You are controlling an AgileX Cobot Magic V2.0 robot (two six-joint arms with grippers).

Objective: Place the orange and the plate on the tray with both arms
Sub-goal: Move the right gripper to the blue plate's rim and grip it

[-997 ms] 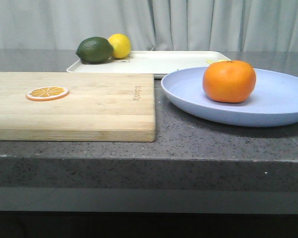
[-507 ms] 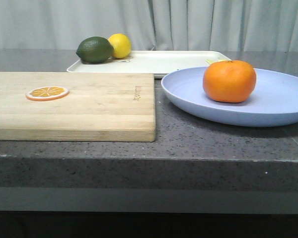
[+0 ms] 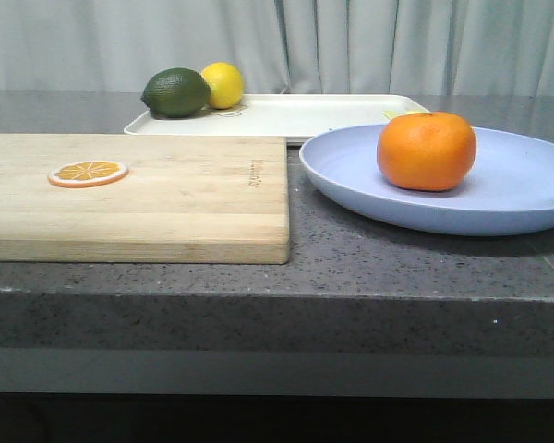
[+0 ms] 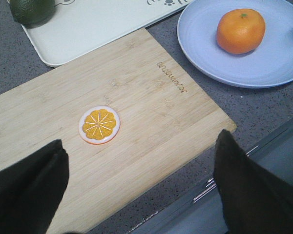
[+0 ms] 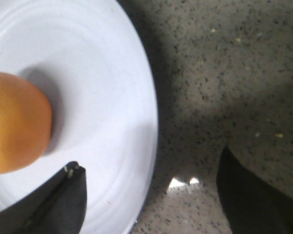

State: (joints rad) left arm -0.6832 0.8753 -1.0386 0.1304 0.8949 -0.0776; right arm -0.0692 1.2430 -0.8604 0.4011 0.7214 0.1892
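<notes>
The orange (image 3: 426, 150) sits on the pale lavender-blue plate (image 3: 517, 189) at the right of the counter. The cream tray (image 3: 295, 115) lies behind, farther back. In the left wrist view my left gripper (image 4: 141, 195) hangs open above the near edge of the cutting board, with orange (image 4: 240, 30), plate (image 4: 278, 63) and tray (image 4: 97, 24) beyond it. My right gripper (image 5: 151, 200) is open and straddles the plate's rim (image 5: 149, 112): one finger is over the plate, the other over the counter. The orange (image 5: 14, 124) lies inward of it.
A wooden cutting board (image 3: 185, 194) with a thin orange slice (image 3: 88, 173) fills the left of the counter. A green avocado (image 3: 175, 92) and a yellow lemon (image 3: 223, 84) rest at the tray's left end. The counter's front edge is close below the board.
A dark sliver of the right arm has come into the front view at its right edge, beside the plate. Orange, plate and tray have not moved.
</notes>
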